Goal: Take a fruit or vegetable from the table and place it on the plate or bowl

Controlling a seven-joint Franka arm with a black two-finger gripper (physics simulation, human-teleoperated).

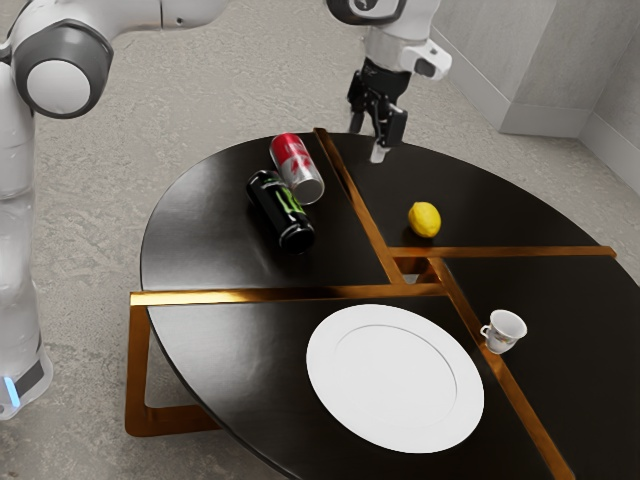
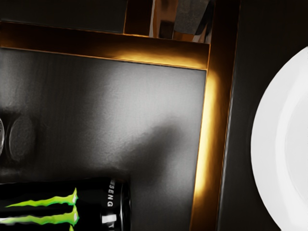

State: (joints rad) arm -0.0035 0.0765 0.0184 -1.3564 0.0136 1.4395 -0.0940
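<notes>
Claw (image 1: pixel 379 128) hangs parted, empty, above the far rim of the table (image 1: pixel 205 235), lemon (image 1: pixel 424 218) clear nearby.

Soft, even light falls from above. The white plate (image 1: pixel 395 378) is the brightest thing, without glare. The black table (image 1: pixel 220 240) beyond the plate carries a dull sheen. In the wrist view the gold trim (image 2: pixel 204 144) beside the plate glows, and a soft shadow lies past it.
</notes>
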